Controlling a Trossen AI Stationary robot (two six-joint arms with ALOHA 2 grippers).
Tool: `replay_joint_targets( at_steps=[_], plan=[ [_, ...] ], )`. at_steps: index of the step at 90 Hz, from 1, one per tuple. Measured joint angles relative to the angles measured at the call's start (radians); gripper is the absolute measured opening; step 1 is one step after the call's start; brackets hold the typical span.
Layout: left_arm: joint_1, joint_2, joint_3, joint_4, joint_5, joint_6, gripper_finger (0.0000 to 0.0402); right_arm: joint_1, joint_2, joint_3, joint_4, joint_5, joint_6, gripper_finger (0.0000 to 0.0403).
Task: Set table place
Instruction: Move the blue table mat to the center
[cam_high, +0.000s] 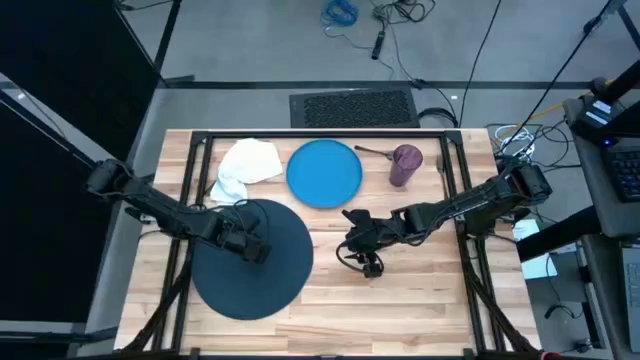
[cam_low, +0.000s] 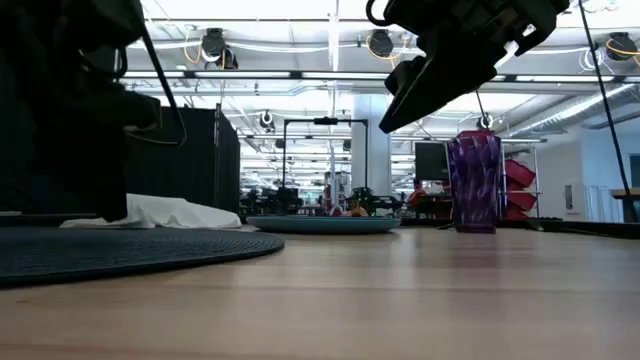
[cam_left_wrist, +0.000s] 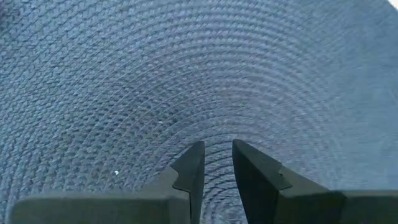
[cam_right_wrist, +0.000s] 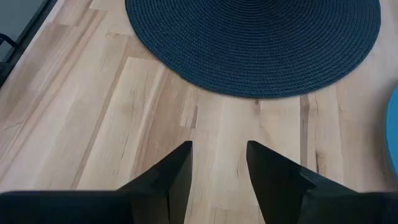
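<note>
Mat (cam_high: 250, 270), plate (cam_high: 324, 173) and cup (cam_high: 405, 166) sit on the table (cam_high: 420, 290), both grippers' jaws slightly parted, empty.

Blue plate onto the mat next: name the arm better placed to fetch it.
Right, probably. Its end effector hangs open over bare table just beside the blue plate, while the left end effector hovers over the mat, occupying the drop spot.

The mat (cam_high: 250, 262) was dark navy with a woven ring pattern, the plate (cam_high: 324, 173) bright blue, the napkin (cam_high: 245, 166) white, the cup (cam_high: 405, 165) purple, the desk (cam_high: 420, 290) pale planks.
</note>
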Motion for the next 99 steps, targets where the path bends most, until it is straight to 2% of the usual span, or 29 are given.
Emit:
replay_joint_targets(
  at_steps=[54,79,99],
  plan=[
    [0.000,0.142,0.003,0.189,-0.012,0.029,0.0068,-0.007,0.000,0.000,0.034,0.002,0.018,0.0138],
    [-0.003,0.208,0.003,0.433,-0.015,0.078,0.0068,-0.027,-0.007,0.000,0.050,0.001,0.018,0.0138],
    [-0.032,0.317,0.085,0.501,-0.015,0.102,0.0068,-0.050,-0.010,0.000,0.048,0.001,0.018,0.0138]
  ],
)
